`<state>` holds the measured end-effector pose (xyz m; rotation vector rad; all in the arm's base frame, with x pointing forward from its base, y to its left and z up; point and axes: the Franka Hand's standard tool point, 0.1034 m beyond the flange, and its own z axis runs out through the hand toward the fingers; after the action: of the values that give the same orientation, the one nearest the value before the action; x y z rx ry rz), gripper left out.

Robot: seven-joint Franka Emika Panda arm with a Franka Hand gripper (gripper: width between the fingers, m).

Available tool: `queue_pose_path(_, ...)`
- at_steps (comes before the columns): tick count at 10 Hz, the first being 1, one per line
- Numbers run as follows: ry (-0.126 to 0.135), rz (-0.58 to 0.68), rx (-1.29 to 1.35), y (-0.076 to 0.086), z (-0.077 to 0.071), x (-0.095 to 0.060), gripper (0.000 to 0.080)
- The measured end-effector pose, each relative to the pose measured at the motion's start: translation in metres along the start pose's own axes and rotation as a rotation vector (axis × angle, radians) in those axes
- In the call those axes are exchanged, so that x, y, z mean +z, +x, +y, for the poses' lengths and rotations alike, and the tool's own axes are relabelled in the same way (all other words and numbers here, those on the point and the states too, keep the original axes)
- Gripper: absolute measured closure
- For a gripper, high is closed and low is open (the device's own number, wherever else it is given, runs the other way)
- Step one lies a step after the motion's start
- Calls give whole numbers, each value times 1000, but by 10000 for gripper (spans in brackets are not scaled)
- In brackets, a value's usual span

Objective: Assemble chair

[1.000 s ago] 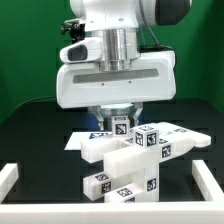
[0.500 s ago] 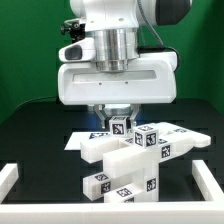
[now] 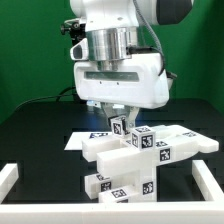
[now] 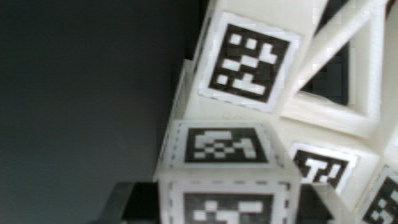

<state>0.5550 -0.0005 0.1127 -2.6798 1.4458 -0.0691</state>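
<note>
The partly built chair (image 3: 135, 160) stands in the middle of the black table, a stack of chunky white tagged blocks with a long slab (image 3: 190, 143) reaching toward the exterior view's right. My gripper (image 3: 118, 116) comes straight down on it from above. It is shut on a small upright white block (image 3: 121, 126) at the top of the stack. In the wrist view that tagged block (image 4: 228, 150) fills the gap of the gripper (image 4: 228, 208), with a dark finger (image 4: 134, 200) pressed against one side. A chair slab with a large tag (image 4: 249, 60) lies beyond it.
The marker board (image 3: 78, 141) lies flat on the table behind the chair, at the exterior view's left. A low white border rail (image 3: 12, 177) runs along the table's sides and front (image 3: 208, 180). A green backdrop closes the scene.
The jaws have closed on the upright block. The wrist has turned, so the hand's wide housing now looks narrower, and the chair stack has shifted slightly toward the exterior view's right.
</note>
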Motion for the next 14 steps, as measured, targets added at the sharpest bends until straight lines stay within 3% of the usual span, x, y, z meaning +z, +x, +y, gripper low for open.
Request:
queue_pose_path(2, 14, -11, 234, 0, -1, 0, 515)
queue_pose_path(4, 27, -2, 277, 1, -2, 0, 515)
queue_pose_path(5, 27, -2, 252, 1, -2, 0, 432)
queue_pose_path(6, 26, -2, 224, 1, -2, 1, 296)
queue_pose_path(7, 24, 0, 46, 2, -2, 1, 296)
queue_pose_path(8, 21, -10, -132, 1, -4, 0, 177)
queue_pose_path(9, 18, -21, -254, -3, -6, 0, 158)
queue_pose_path(13, 14, -25, -568, -5, -5, 1, 151)
queue_pose_path(14, 4, -19, -796, -4, -5, 0, 151)
